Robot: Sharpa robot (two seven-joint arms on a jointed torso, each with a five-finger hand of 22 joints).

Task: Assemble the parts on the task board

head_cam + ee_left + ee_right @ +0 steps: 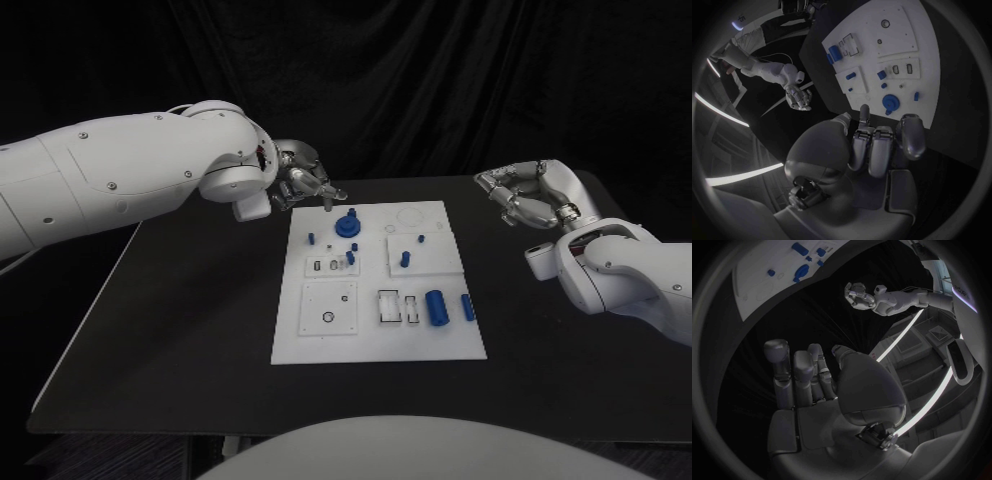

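The white task board (378,330) lies in the middle of the black table. On its far part stands a round blue part (348,227), with small blue parts (405,259) beside it. A blue cylinder (436,307) and a slim blue part (467,307) lie nearer me on the right. My left hand (303,183) hovers at the board's far left corner, holding nothing, one finger (329,204) pointing down beside the round part (890,102). My right hand (531,195) hangs off the board's far right side with its fingers (795,372) apart and nothing in them.
The board has several recessed slots and holes, with a small black ring (329,318) on its near left panel. Bare black table (173,320) lies on both sides of the board and in front of it. A dark curtain hangs behind the table.
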